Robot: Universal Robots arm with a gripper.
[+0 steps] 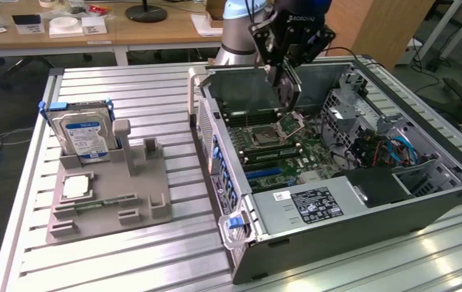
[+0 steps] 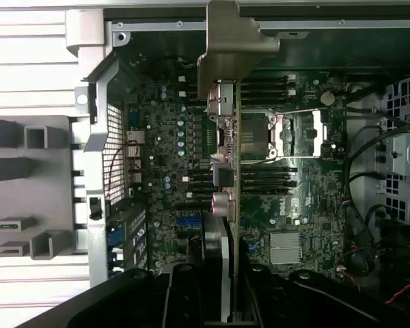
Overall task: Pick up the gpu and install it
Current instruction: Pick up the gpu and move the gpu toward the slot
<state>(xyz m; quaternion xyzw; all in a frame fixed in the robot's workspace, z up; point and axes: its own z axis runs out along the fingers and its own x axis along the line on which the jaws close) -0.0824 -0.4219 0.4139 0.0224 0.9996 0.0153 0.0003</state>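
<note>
The gpu [image 1: 283, 94] hangs edge-on from my gripper [image 1: 284, 66], which is shut on its upper part. The card is above the open computer case [image 1: 425, 210], over the motherboard [image 1: 283, 159] near the processor socket, and I cannot tell whether it touches the board. In the wrist view the gpu [image 2: 227, 171] is a slim blade with a silver bracket at its far end, running across the motherboard [image 2: 294, 205]. My gripper [image 2: 222, 301] clamps it from both sides with its dark fingers [image 2: 184, 294].
A grey parts holder [image 1: 145, 201] lies at the exterior view's left, carrying a silver hard drive [image 1: 84, 131] with a blue-white label and a small square silver chip [image 1: 77, 187]. The case holds a power supply [image 1: 312, 204] and cable bundles [image 1: 377, 149].
</note>
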